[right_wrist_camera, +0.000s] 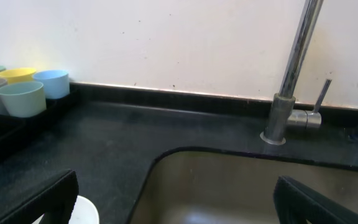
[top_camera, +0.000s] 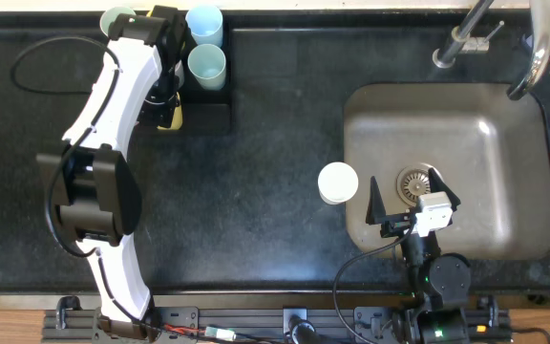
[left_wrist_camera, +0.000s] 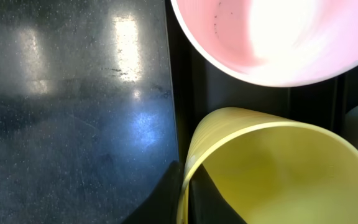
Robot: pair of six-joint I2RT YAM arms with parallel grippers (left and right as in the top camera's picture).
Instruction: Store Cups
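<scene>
two grippers logged. left gripper (left_wrist_camera: 184, 190): jaws pinched on the wall of the yellow cup (left_wrist_camera: 278, 168), one finger inside the rim, one outside; cup held at the middle of the black tray's near edge, just beside a pink cup (left_wrist_camera: 278, 37). same tray, far side: blue cup (top_camera: 203, 21) and teal cup (top_camera: 206, 65), both upright. pale green cup (top_camera: 117, 17) at the back edge, on the arm's other side; whether it stands in the tray cannot be told. right gripper (top_camera: 411, 196): jaws spread wide, holding nothing, over the steel sink (top_camera: 504, 143) by the drain. white cup (top_camera: 337, 182): on the counter, touching or just at the sink's left rim, near the right gripper.

surface: dark speckled counter (top_camera: 256, 191), glossy, with a broad bare stretch between tray and sink. faucet (right_wrist_camera: 291, 81) rises behind the sink. pale wall (right_wrist_camera: 166, 43) bounds the back edge.
</scene>
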